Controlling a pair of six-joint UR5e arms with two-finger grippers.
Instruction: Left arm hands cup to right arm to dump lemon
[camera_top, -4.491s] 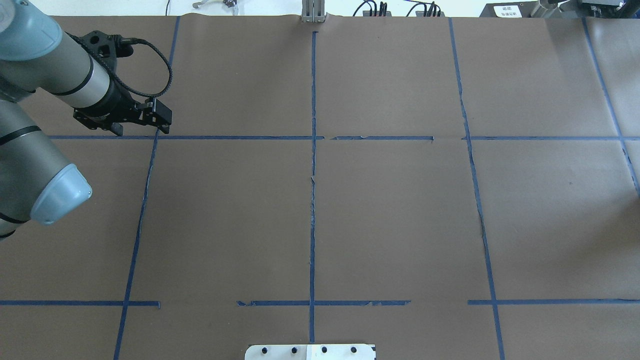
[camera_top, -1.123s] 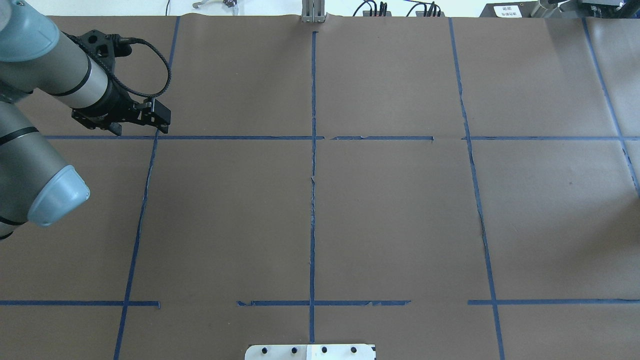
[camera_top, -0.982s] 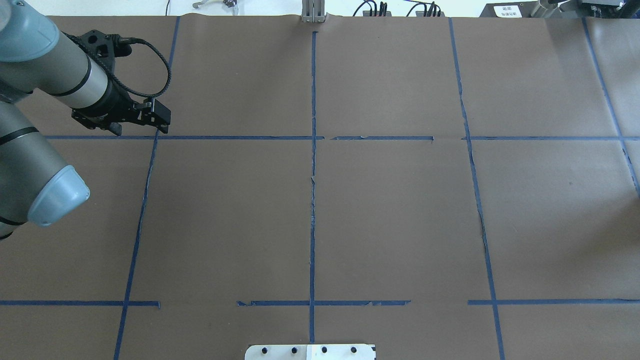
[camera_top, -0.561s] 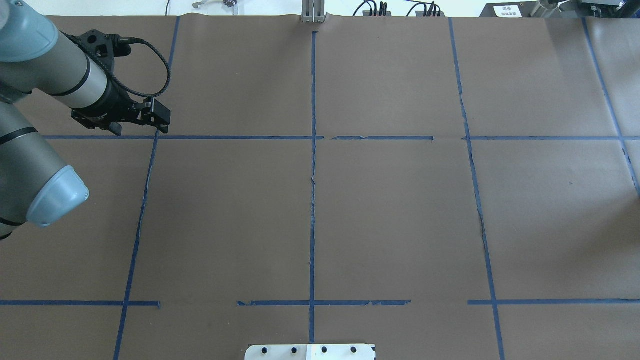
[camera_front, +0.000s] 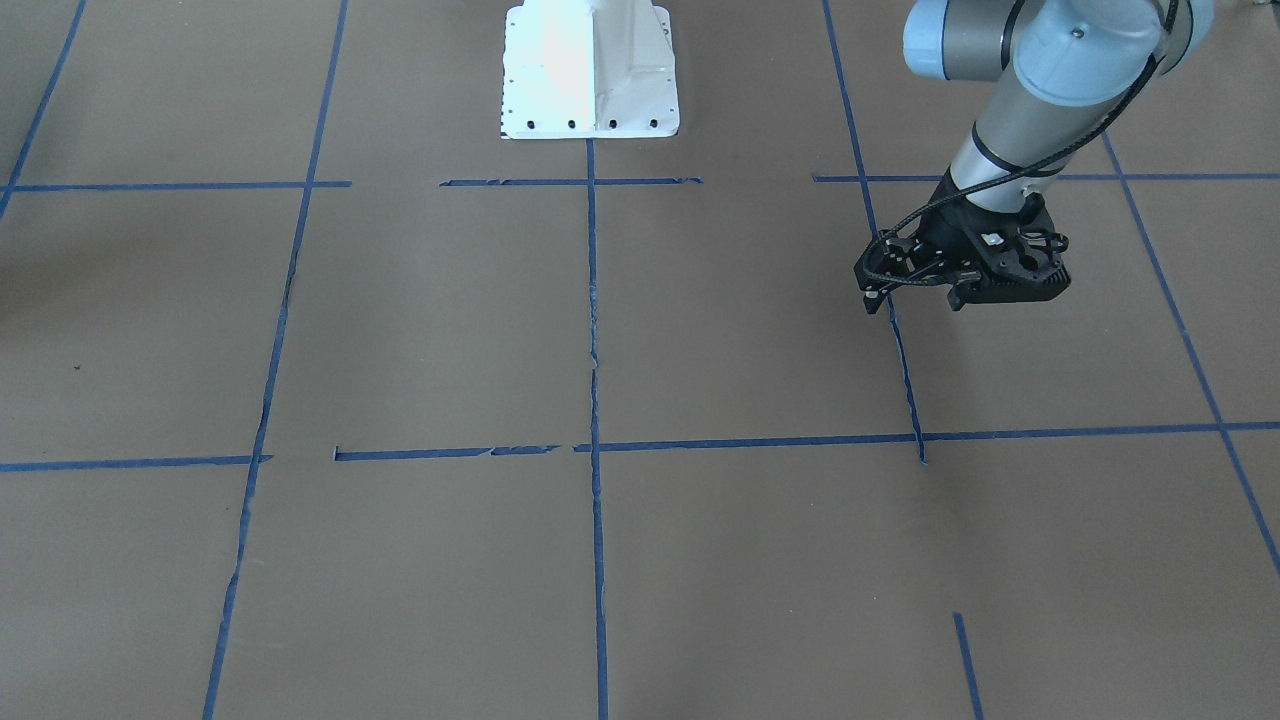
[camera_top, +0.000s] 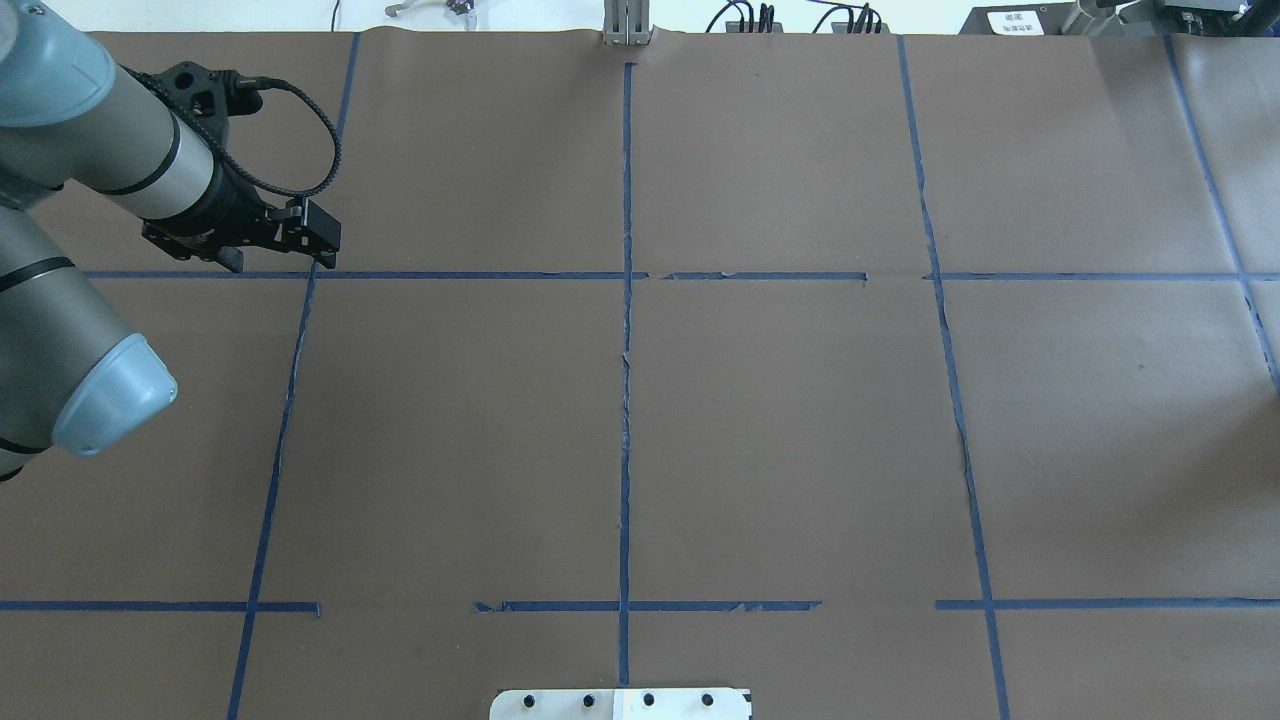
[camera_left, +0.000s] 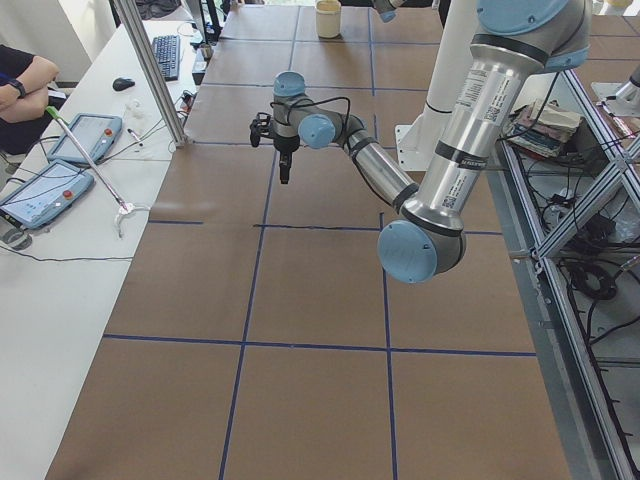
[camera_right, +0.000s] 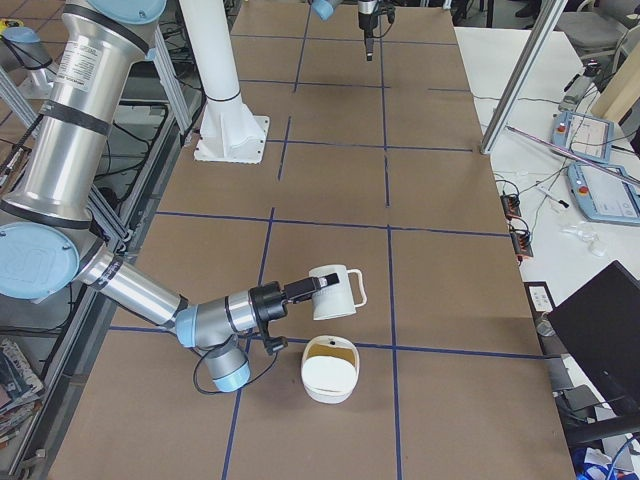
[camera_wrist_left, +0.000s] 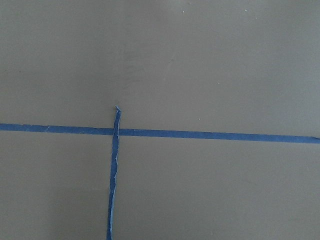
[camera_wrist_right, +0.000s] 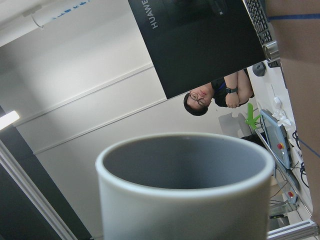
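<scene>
Two arms and one cup are in play. The right arm (camera_right: 140, 290) reaches low across the brown papered table (camera_top: 800, 430) in the exterior right view, and the right gripper (camera_right: 312, 287) meets the side of the white cup (camera_right: 338, 290), which hangs clear of the table with its loop handle turned away from the arm. Those fingers are clamped on the cup. The right wrist camera shows the cup's grey inside and thick rim, close up. Just beside and below the cup stands one white bowl (camera_right: 328, 385) with a dull yellowish inside, too small to name. The left arm (camera_front: 1010, 120) is well apart at the far end, and the left gripper (camera_front: 914, 300) points down over a crossing of blue tape lines (camera_wrist_left: 200, 135), its two fingers spread and holding nothing
</scene>
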